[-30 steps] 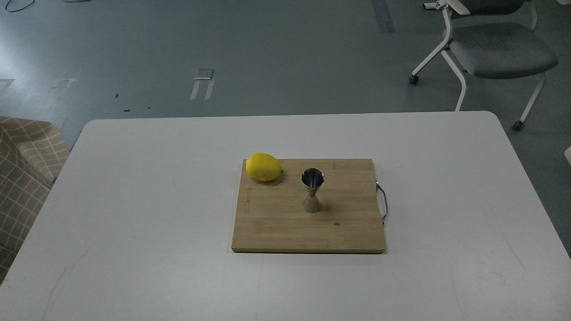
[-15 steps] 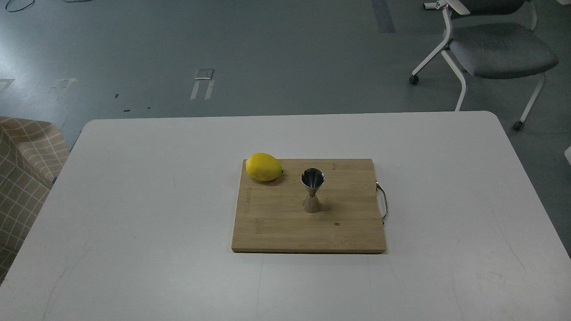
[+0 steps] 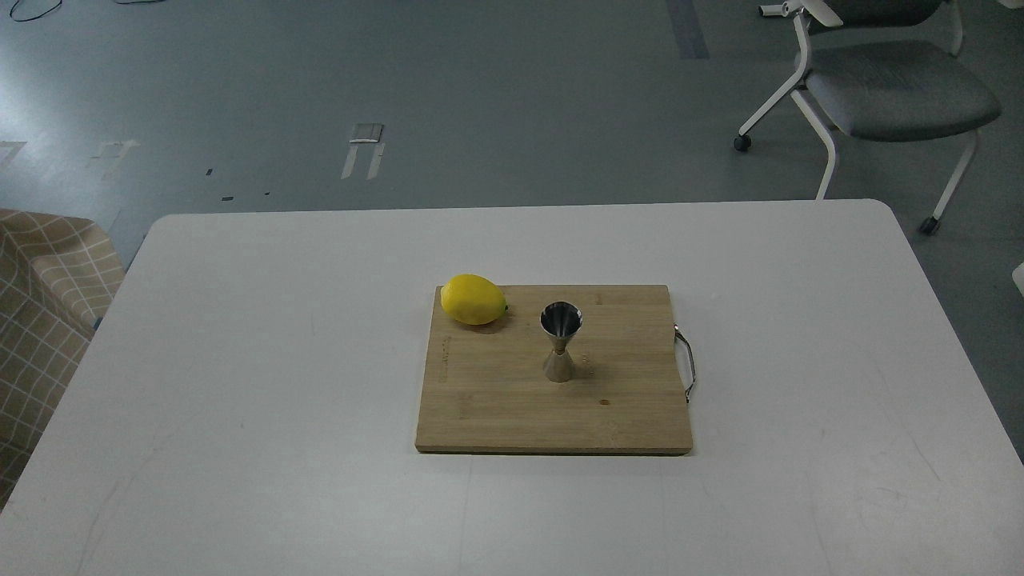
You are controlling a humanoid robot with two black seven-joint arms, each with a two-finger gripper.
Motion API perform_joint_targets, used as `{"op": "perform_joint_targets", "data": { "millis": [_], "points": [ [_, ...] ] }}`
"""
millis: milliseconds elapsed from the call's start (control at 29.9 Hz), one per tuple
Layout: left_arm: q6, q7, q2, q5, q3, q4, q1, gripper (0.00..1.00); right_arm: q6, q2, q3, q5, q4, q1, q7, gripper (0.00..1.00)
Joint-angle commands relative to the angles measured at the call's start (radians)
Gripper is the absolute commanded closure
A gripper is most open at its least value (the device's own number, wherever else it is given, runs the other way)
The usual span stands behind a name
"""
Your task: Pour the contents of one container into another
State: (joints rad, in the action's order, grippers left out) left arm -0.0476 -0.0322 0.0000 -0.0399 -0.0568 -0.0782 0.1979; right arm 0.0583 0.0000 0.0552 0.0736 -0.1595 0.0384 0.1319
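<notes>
i see the steel jigger (image 3: 561, 342) standing upright near the middle of the wooden cutting board (image 3: 496, 408), with a lemon (image 3: 474, 299) at its ten o'clock. neither of my claws is in view, so i cannot tell their state.

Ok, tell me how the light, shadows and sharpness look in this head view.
Head view: soft, even light; the jigger and lemon cast only faint shadows on the cutting board; a pale sheen lies on the floor at upper left; everything is in focus, without motion blur.
</notes>
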Motion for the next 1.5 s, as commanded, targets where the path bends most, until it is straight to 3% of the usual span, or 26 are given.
{"op": "perform_joint_targets", "data": {
  "millis": [0, 1471],
  "points": [
    [-0.001, 0.000, 0.000, 0.000, 0.000, 0.000, 0.000, 0.01, 0.000, 0.000, 0.000, 0.000, 0.000, 0.000, 0.000, 0.00],
    [-0.001, 0.000, 0.000, 0.000, 0.000, 0.000, 0.000, 0.01, 0.000, 0.000, 0.000, 0.000, 0.000, 0.000, 0.000, 0.00]
  ]
}}
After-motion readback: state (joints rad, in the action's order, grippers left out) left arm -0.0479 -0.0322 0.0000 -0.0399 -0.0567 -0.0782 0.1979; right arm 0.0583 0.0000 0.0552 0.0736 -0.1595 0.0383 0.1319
